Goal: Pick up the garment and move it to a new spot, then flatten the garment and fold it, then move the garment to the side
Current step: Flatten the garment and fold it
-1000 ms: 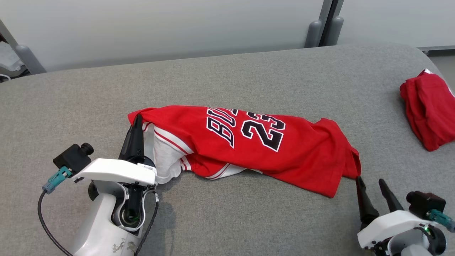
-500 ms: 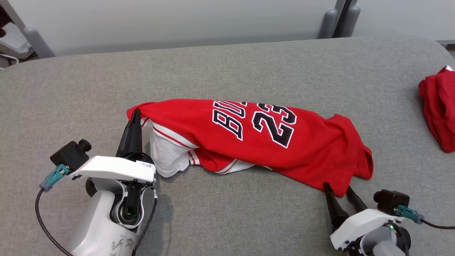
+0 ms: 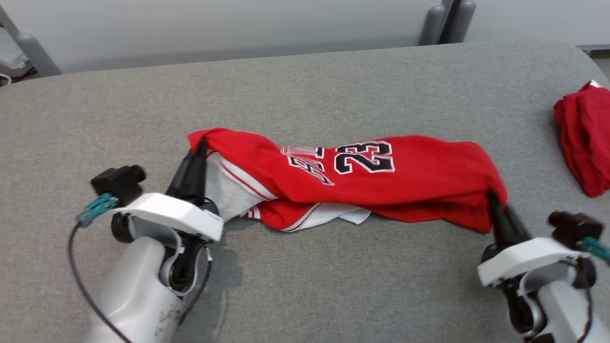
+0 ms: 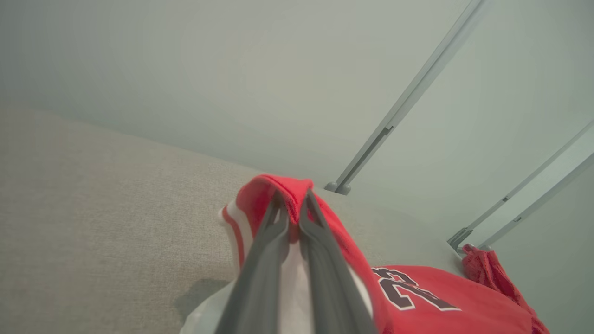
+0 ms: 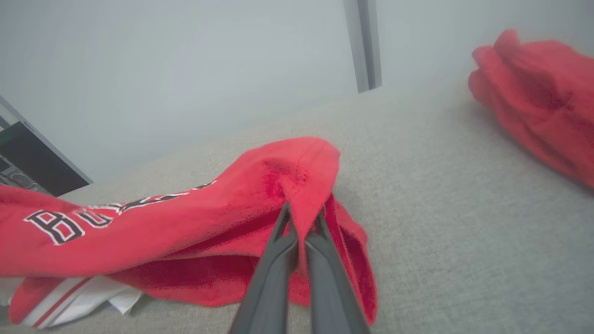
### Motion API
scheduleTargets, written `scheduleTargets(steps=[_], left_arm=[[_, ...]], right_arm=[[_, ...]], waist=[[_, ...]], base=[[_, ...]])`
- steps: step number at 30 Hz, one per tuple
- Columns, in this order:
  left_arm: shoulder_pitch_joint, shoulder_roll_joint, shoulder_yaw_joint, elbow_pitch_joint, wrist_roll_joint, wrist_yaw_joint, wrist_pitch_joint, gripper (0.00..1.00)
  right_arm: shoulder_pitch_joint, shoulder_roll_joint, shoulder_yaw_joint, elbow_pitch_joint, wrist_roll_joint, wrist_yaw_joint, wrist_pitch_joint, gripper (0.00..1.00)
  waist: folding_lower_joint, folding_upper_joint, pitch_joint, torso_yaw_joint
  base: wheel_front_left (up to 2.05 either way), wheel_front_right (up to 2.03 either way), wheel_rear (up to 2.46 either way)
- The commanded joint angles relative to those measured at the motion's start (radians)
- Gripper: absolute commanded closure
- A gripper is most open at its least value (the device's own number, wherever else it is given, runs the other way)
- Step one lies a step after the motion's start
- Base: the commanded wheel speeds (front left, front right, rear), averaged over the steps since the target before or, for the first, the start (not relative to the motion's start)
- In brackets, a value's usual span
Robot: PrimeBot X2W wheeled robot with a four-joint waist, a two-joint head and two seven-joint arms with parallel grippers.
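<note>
While the red garment [image 3: 405, 186] lies stretched across the middle of the grey padded surface [image 3: 305, 81], the left gripper [image 3: 202, 145] is clenched on its left end and the right gripper [image 3: 490, 195] is clenched on its right end. Another red cloth [image 3: 584, 138] lies well apart, at the right edge.

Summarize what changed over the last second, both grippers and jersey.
The right gripper moved in from beside the jersey and closed on its right end, raising it; the cloth now spans straighter between both grippers. The left gripper stays shut on the left end. The red pile at the far right is untouched.
</note>
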Motion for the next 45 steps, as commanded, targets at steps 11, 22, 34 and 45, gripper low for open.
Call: scheduleTargets(steps=[11,22,34,45], left_arm=[[-0.035,0.047,-0.255,-0.022,0.017,-0.007,0.009,0.0],[0.048,0.11,-0.297,0.004,0.088,0.013,-0.001,0.0],[0.025,-0.011,-0.478,0.065,0.076,-0.006,0.053,0.0],[-0.088,-0.063,-0.686,-0.008,0.124,0.011,0.002,0.0]], right_arm=[[0.025,-0.019,-0.323,-0.089,-0.184,0.0,-0.006,1.0],[0.01,0.043,-0.609,0.075,-0.488,0.0,-0.006,1.0],[-0.015,0.077,-0.588,0.144,-0.512,0.0,-0.006,1.0],[0.001,0.08,-0.584,0.162,-0.51,0.0,-0.006,1.0]], waist=[[-0.0001,0.0,-0.043,-0.018],[-0.0001,0.0,-0.052,0.037],[-0.0001,0.0,-0.055,0.028],[-0.0001,0.0,-0.067,0.022]], base=[[0.0,0.0,0.0],[0.0,0.0,0.0],[0.0,0.0,0.0],[0.0,0.0,0.0]])
